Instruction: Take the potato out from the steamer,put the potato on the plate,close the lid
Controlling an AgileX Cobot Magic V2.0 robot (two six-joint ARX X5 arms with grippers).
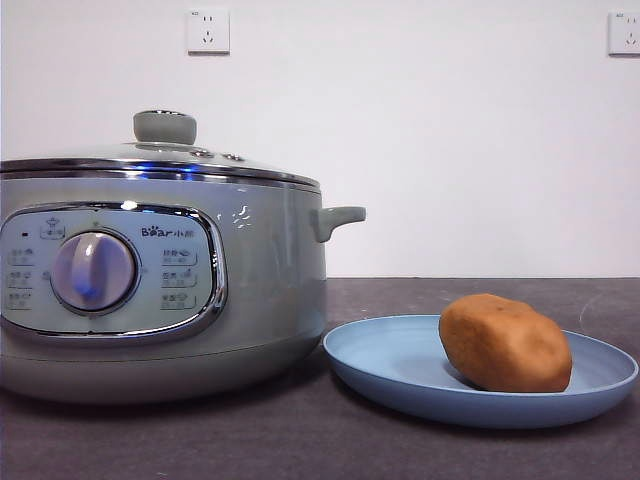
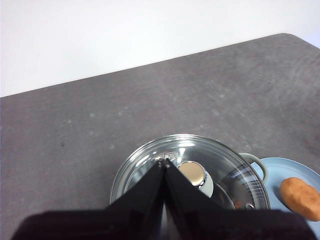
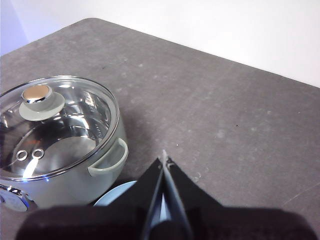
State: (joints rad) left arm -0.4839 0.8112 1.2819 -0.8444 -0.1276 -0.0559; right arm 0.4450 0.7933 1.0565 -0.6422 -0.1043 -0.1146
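Checking finish | steamer beside plate, rims near | lid seated level on pot | potato on plate | left gripper pressed together above lid, empty | right gripper likewise, above plate | judgement: keep both arms clear.

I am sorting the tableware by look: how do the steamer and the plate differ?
The steamer is a tall, deep pot; the plate is wide and shallow. The steamer is pale grey-green with chrome trim and a dial panel; the plate is plain matte light blue. The steamer is closed under its glass lid; the plate lies open with the potato on it. Both are round and stand side by side on the dark table.
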